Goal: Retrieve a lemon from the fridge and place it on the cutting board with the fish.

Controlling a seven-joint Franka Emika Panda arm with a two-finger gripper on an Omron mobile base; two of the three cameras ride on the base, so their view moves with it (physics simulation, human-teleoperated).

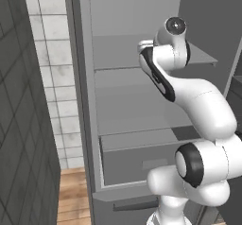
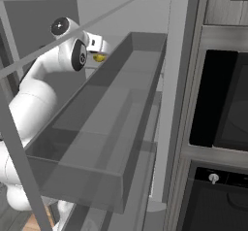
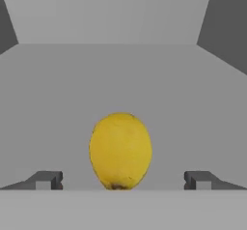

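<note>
While the gripper (image 3: 120, 180) stands wide open with its two small dark blocky fingertips (image 3: 46, 180) apart and touching nothing, the lemon (image 3: 120, 150) lies between them on a smooth flat grey shelf (image 3: 120, 79) of the fridge (image 1: 85, 101), toward the shelf's front edge. Its skin is bright yellow, egg-shaped, faintly dimpled, with a dark nub at the near end. From the right base view the lemon (image 2: 99, 57) shows as a yellow spot just beyond the white rounded hand, past the door's boxy grey bin (image 2: 97, 142).
</note>
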